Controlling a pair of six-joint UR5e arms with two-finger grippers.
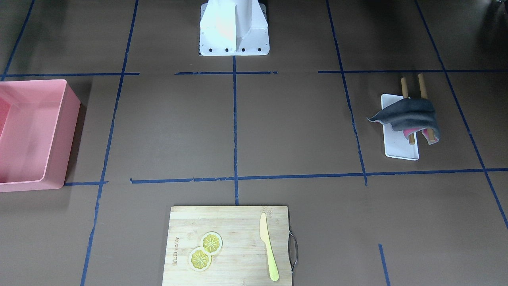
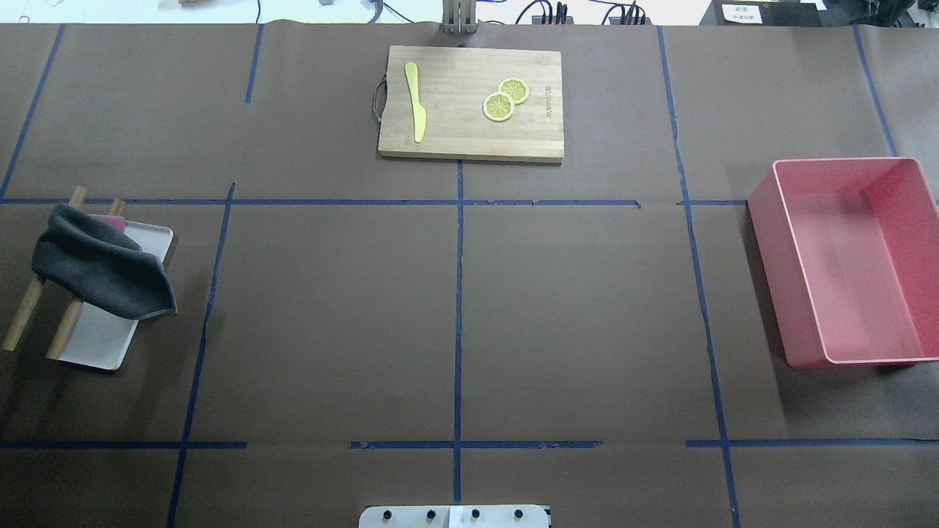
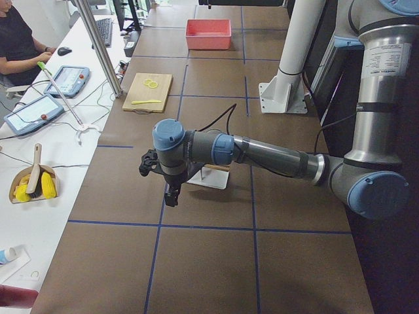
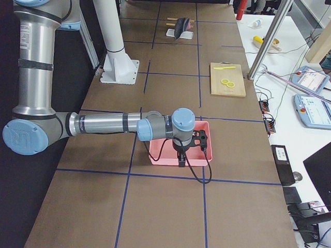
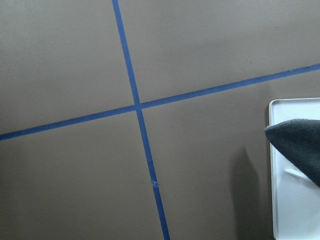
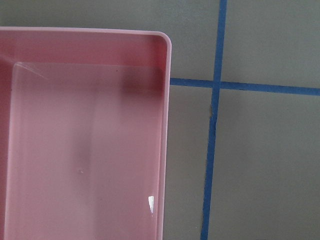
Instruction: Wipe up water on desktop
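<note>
The desktop (image 2: 330, 315) is a matte brown surface with a blue tape grid; I see no water on it. A dark grey cloth (image 2: 99, 268) hangs over two wooden rods (image 2: 22, 323) above a white tray (image 2: 95, 341) at the left side. My left gripper (image 3: 169, 193) hovers above the desktop beside that tray; the left wrist view shows the cloth's corner (image 5: 300, 145) and the tray (image 5: 292, 210). My right gripper (image 4: 182, 160) hovers over the pink bin's edge. Both grippers are open.
A pink bin (image 2: 843, 264) stands at the right side and shows empty in the right wrist view (image 6: 85, 140). A wooden cutting board (image 2: 469, 132) at the far edge carries a yellow knife (image 2: 416, 99) and two lemon slices (image 2: 506, 99). The robot's base plate (image 2: 455, 517) is at the near edge.
</note>
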